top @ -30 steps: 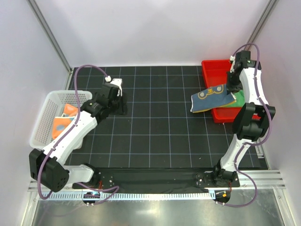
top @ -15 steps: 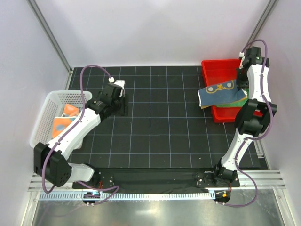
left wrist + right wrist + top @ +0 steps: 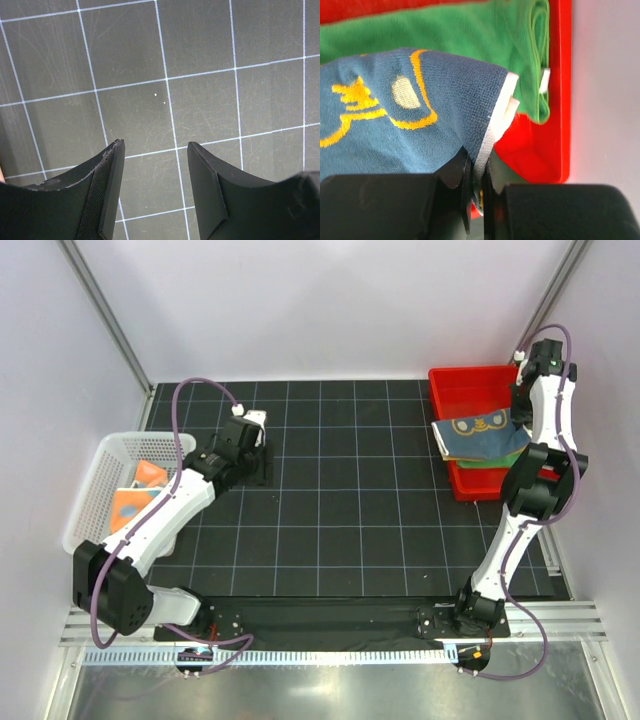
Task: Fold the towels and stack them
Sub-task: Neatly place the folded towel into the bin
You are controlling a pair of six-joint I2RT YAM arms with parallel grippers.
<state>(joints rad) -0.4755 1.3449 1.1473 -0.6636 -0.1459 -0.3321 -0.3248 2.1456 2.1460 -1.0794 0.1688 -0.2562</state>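
Status: about two of three towels are at the stack; green towel [image 3: 470,35] lies folded in the red bin [image 3: 460,385] at the far-right corner of the black grid mat [image 3: 200,100]; blue towel [image 3: 395,125] is draped on top of it and looks folded, but is not yet released. Right gripper [image 3: 476,170] pinches its white-hemmed corner, jaws pressed nearly together on the cloth, close to the bin's right wall.

Left to do: patchy towel [image 3: 130,505], orange and pale, sits bunched in the white basket [image 3: 95,495] at far left; it needs pulling out, folding and stacking. Left gripper [image 3: 155,170] hangs over bare mat beside the basket; jaws spread, nothing between them.

Looks: the blue towel shows a blue knit face with yellow-orange cartoon lines and a pale oval; it is soft and sags over the green; its left edge overhangs the bin's left rim from above, so it probably wants squaring. The green towel is plain; stacked fold layers and a small white tag show at its right edge.
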